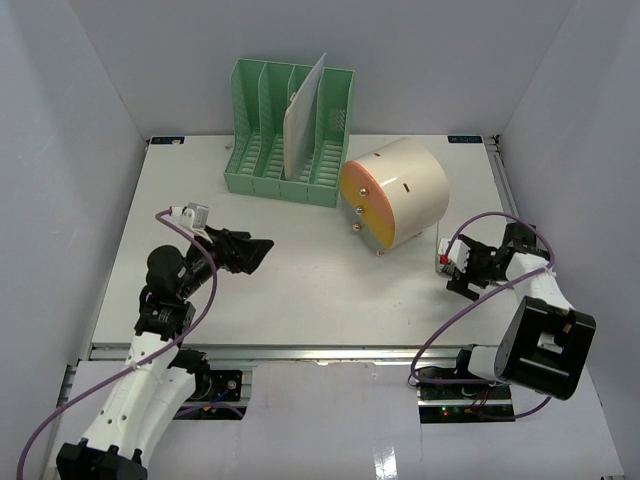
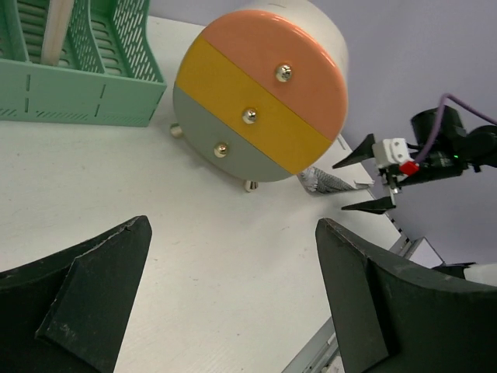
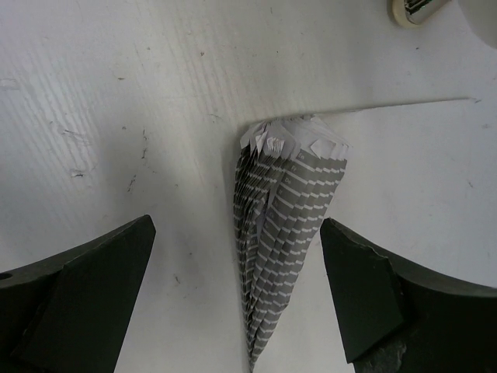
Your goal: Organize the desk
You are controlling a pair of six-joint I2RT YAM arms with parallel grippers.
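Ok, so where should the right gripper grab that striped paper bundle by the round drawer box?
I'd take the striped paper bundle across its wider middle, coming down from above. It lies flat on the desk, tapering to a thin point, and the open right gripper straddles its long axis.

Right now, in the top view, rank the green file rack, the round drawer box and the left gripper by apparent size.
1. green file rack, largest
2. round drawer box, only somewhat smaller
3. left gripper, clearly smallest, though it sits nearer the camera
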